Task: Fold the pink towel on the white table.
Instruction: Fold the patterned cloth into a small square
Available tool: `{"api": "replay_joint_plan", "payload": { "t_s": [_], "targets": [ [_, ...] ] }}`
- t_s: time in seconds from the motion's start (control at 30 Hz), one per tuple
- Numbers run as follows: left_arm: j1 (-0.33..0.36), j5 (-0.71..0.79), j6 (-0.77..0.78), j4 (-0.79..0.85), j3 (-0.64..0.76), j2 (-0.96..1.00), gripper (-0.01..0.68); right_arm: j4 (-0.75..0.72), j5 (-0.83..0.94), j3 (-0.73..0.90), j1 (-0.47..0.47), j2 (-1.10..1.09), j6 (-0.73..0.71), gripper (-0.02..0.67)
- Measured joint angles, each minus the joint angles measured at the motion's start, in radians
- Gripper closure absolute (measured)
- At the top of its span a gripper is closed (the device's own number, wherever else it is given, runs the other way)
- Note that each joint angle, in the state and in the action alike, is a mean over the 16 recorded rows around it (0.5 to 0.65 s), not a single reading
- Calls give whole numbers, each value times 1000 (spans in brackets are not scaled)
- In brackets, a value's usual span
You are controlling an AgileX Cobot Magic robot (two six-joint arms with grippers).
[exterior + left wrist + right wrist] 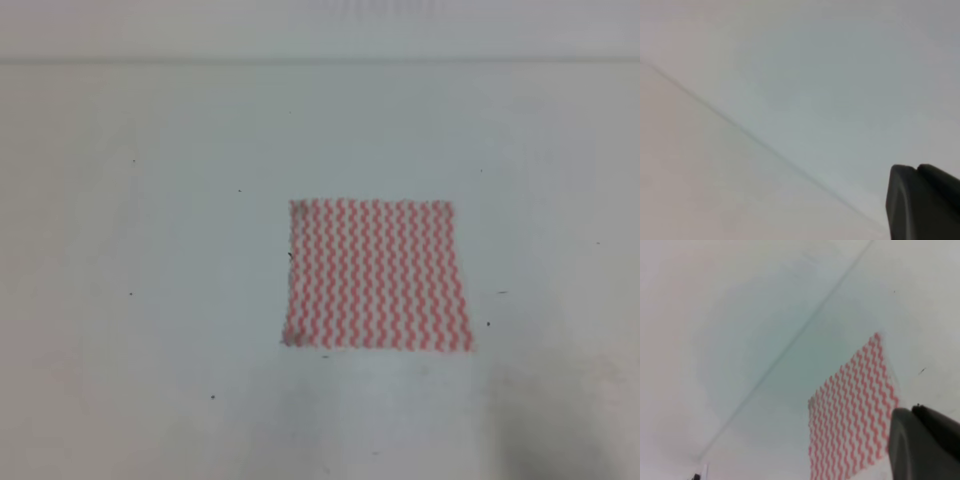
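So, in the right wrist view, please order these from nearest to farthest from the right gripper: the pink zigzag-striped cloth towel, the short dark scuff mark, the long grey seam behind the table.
1. Pink zigzag-striped cloth towel: just left of the right gripper.
2. Short dark scuff mark: ahead, right of the towel's edge.
3. Long grey seam: farthest, diagonal behind the towel.

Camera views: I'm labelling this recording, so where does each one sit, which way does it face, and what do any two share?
Exterior high: mounted above, looking down on the white table and the flat pink towel; no arm shows.
Left wrist: on the left arm, angled across bare table toward its far edge; only a dark gripper part shows at the lower right.
Right wrist: on the right arm, facing the towel; a dark gripper part shows at the lower right.
Shared: exterior and right wrist both see the towel.
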Motion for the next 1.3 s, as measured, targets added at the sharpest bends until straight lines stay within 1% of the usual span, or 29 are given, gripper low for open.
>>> {"api": "replay_joint_plan", "payload": {
  "t_s": [0.2,0.4,0.6,0.73,0.87,1.0,1.17,1.3],
  "targets": [
    [0,78,71,8,-101,129,675,-58,-2,-28,0,57,-52,667],
    [0,180,193,11,-258,355,675,-38,-71,-64,0,141,-116,667],
    [-5,279,327,7,-416,605,675,-5,-106,-109,0,234,-243,667],
    [-30,338,393,5,-511,756,675,4,-90,-157,0,311,-326,667],
    [-74,371,440,6,-597,894,675,-43,8,-246,0,433,-412,667],
    [-130,386,477,18,-683,1021,675,-121,149,-377,1,602,-475,667],
    [-195,423,495,38,-793,1176,675,-235,324,-571,2,851,-496,667],
    [-226,482,490,62,-882,1293,675,-336,453,-724,14,1049,-484,667]
  ]
}}
